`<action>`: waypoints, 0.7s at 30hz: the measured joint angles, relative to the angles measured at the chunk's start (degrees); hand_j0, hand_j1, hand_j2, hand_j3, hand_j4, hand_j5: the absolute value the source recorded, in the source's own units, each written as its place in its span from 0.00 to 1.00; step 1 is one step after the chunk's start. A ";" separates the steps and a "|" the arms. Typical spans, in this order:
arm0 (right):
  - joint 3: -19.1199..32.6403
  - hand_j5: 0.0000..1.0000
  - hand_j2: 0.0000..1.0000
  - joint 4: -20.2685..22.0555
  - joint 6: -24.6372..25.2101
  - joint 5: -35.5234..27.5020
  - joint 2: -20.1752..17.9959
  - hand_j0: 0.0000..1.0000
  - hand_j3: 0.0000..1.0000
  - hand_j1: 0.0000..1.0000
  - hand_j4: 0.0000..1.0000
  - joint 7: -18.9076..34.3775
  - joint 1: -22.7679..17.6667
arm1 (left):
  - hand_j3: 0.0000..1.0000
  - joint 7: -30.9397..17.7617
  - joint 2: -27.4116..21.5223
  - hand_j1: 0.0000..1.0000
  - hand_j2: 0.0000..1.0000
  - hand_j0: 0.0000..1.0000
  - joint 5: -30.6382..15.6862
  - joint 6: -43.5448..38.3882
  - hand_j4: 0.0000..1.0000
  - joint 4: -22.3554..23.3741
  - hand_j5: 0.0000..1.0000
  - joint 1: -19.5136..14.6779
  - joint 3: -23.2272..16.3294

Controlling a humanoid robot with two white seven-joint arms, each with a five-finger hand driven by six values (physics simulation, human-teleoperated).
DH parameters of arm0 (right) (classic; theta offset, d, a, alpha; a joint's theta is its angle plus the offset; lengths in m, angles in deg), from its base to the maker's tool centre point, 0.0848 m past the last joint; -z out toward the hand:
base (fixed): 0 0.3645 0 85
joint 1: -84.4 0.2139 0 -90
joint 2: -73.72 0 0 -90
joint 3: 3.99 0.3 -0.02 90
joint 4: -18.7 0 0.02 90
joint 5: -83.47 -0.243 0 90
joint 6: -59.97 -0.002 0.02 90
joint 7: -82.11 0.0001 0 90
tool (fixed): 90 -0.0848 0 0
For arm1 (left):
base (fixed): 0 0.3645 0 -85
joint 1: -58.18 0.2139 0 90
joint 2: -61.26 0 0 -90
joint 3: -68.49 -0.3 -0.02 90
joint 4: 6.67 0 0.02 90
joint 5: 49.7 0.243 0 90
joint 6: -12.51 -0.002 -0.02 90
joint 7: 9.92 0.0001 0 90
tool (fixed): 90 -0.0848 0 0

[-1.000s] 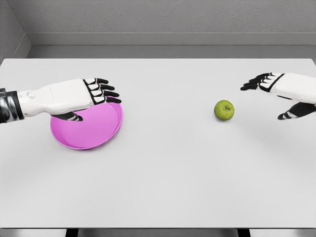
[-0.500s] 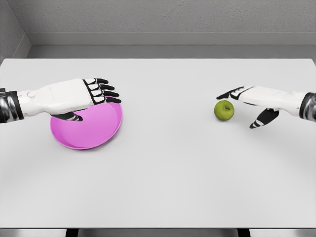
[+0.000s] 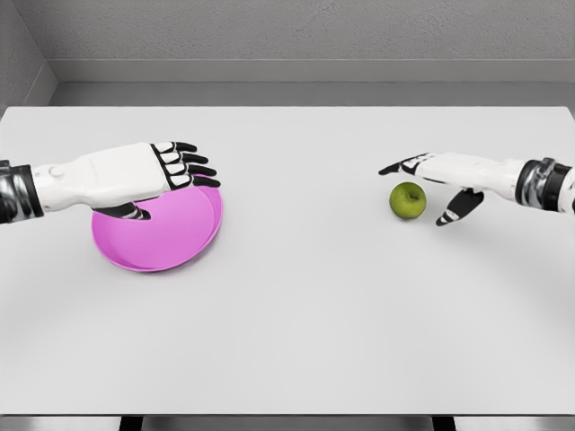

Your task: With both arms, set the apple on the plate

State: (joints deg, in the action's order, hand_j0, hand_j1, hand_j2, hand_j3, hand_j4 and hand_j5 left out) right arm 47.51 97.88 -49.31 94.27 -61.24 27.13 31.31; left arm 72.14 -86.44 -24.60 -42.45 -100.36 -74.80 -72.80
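the apple (image 3: 408, 200) sits on the white table (image 3: 305, 341) at about three o'clock from the table's middle, well apart from the pink plate (image 3: 171, 242), which lies at about nine o'clock; my right hand (image 3: 440, 180) is by far the nearer one; the apple lies at about seven o'clock from its palm, just beside it, under the reach of my extended fingers (image 3: 400, 166) and to the nine o'clock side of my thumb (image 3: 454, 208); that hand is spread wide and holds nothing; the apple is round, so i judge no axis matters, only closing around it; my left hand (image 3: 175, 166) hovers over the plate's far rim, fingers loosely curled, thumb low over the dish; i cannot tell whether it grips the rim
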 measured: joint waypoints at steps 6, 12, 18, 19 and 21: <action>-1.02 1.00 1.00 -1.54 -0.08 0.05 0.92 1.00 1.00 1.00 1.00 0.00 0.44 | 1.00 0.00 0.00 1.00 1.00 1.00 0.01 0.00 1.00 0.00 1.00 0.09 0.00; -1.28 1.00 1.00 -3.47 -0.26 0.07 1.65 1.00 1.00 1.00 1.00 0.00 1.32 | 1.00 0.00 0.00 1.00 1.00 1.00 0.04 0.00 1.00 0.00 1.00 0.00 0.00; -2.47 1.00 1.00 -5.75 -0.36 0.65 3.14 1.00 1.00 1.00 1.00 0.00 2.55 | 1.00 -0.01 0.00 1.00 1.00 1.00 0.04 0.00 1.00 0.00 1.00 0.00 0.00; -2.57 1.00 1.00 -6.07 -0.37 0.71 3.36 1.00 1.00 1.00 1.00 0.00 2.72 | 1.00 0.00 0.00 1.00 1.00 1.00 0.04 0.00 1.00 0.00 1.00 0.00 0.00; -2.70 1.00 1.00 -6.58 -0.39 0.79 3.74 1.00 1.00 1.00 1.00 0.00 2.81 | 1.00 -0.01 0.00 1.00 1.00 1.00 0.04 0.00 1.00 0.00 1.00 0.00 0.00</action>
State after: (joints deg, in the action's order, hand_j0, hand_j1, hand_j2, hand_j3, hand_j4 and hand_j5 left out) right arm 44.81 91.30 -49.69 95.06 -57.50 27.13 34.12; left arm 72.13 -86.44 -24.56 -42.45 -100.36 -74.80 -72.80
